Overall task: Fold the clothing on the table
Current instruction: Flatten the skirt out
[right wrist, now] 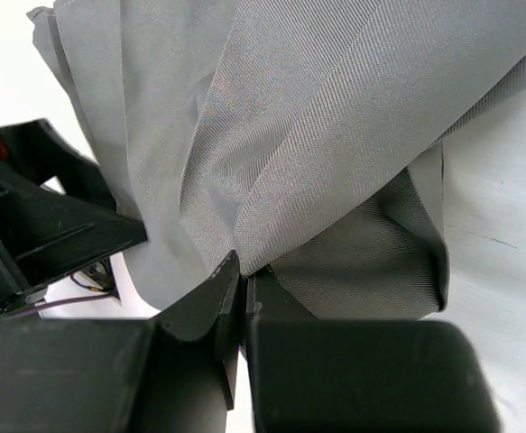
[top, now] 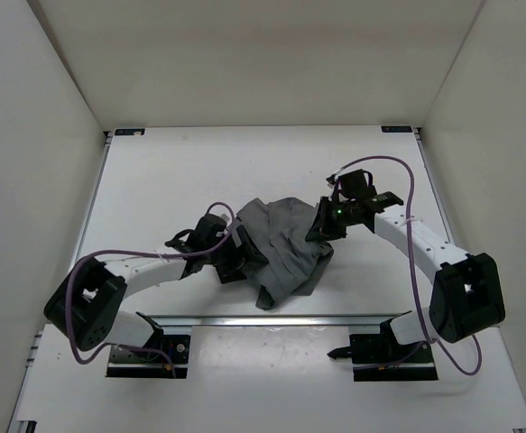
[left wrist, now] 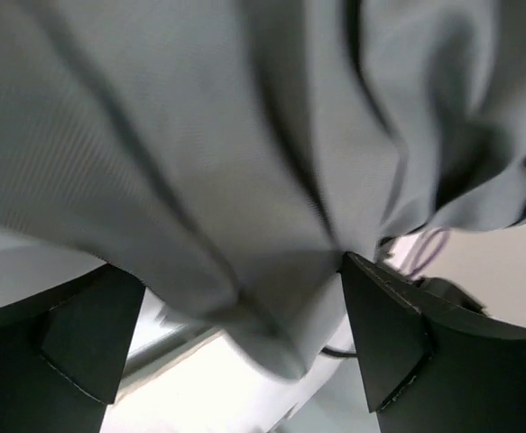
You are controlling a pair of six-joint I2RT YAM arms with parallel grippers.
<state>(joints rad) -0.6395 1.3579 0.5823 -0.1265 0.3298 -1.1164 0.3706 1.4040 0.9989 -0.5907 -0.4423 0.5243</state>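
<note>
grey clothing (top: 285, 245), bunched; right gripper (right wrist: 243, 275) pinches an edge, left gripper (left wrist: 237, 271) gapes open; risk: thin pinch may slip, fold collapses.

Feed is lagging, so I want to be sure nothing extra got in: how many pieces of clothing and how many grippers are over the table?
clothing: 1
grippers: 2 (left gripper, right gripper)
total: 3

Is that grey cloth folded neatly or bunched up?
Bunched up: the clothing sits in a rumpled heap on the table, creased all over.
</note>
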